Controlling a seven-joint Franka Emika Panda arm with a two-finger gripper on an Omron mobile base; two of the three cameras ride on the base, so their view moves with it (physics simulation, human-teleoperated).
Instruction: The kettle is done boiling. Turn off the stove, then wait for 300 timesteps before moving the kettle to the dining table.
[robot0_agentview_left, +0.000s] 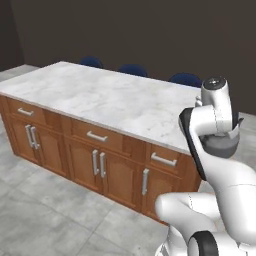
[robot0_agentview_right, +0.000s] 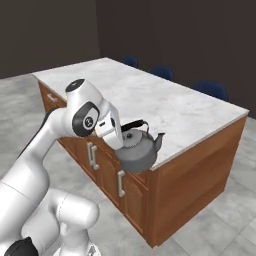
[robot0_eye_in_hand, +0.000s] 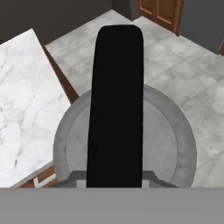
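The grey metal kettle (robot0_agentview_right: 137, 152) hangs in the air by its black arched handle (robot0_eye_in_hand: 116, 100), and my gripper (robot0_agentview_right: 123, 130) is shut on that handle. It hovers at the near front edge of the dining table (robot0_agentview_right: 165, 107), close to its right corner. In the hand view the kettle's round body (robot0_eye_in_hand: 175, 144) lies mostly over the floor, with the marble top (robot0_eye_in_hand: 22, 109) to its left. In the left base view the kettle (robot0_agentview_left: 220, 146) peeks out from behind my arm, and the dining table (robot0_agentview_left: 100, 97) stretches away to the left. The stove is out of view.
Blue chairs (robot0_agentview_left: 132, 69) (robot0_agentview_right: 212, 89) stand along the table's far side. Wood cabinet doors with silver handles (robot0_agentview_left: 98, 164) line its near face, close in front of my base. Grey tiled floor (robot0_eye_in_hand: 192, 74) spreads around, and more wood cabinets (robot0_eye_in_hand: 159, 13) stand beyond it.
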